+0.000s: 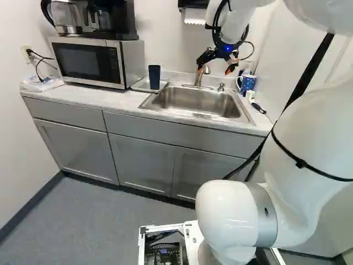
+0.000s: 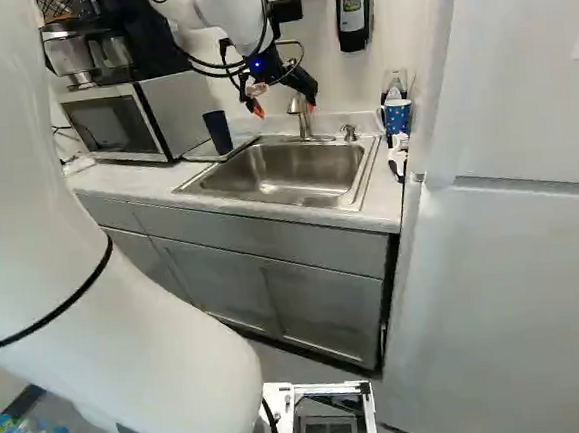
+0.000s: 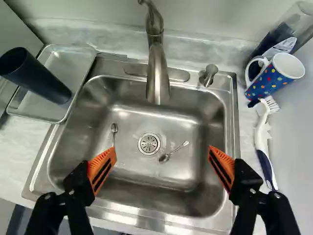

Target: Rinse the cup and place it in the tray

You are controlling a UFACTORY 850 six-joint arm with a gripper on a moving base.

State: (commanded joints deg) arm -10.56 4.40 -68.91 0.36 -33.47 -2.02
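Orange, ridged pads (image 3: 101,169) are standing wide apart on the black claw (image 1: 214,67), which is hanging released above the steel sink (image 3: 188,129). Ahead and to one side of it, the smooth, tapering cup (image 3: 36,76) is standing in the shallow metal tray (image 3: 66,61), its dark inside hiding any detail.

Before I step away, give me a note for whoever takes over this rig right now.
Gripper: open, empty, above the stainless-steel sink.
Job's things: tall dark-blue cup standing in the shallow metal tray beside the sink.
Done: cup is in the tray; whether it was rinsed, I can't tell.
Left: probably nothing if rinsed; otherwise rinse it under the curved metal faucet and return it.
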